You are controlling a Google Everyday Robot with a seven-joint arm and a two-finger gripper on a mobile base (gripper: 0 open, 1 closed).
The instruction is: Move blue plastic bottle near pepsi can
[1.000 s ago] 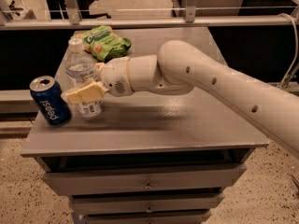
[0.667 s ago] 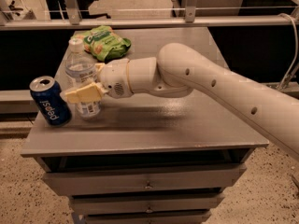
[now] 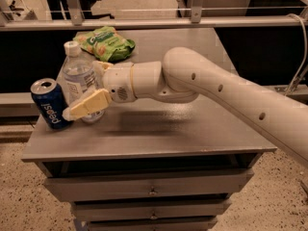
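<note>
Little has been moved since earlier: the blue plastic bottle (image 3: 77, 78) stands upright at the open tool (image 3: 83, 97), the pepsi can (image 3: 50, 105) just past its tip.

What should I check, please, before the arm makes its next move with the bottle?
1. The clear bluish plastic bottle with a white cap stands upright on the grey metal table: ok.
2. The bottle is near the dark-blue pepsi can: ok, it is right beside it. Whether they touch: cannot tell.
3. The end effector is at the bottle's lower body. Whether it has a firm hold: no, it is open.
4. The can is upright, near the table's left edge: ok.
5. The green crinkly snack bag lies behind the bottle, apart from the end effector: ok.
</note>
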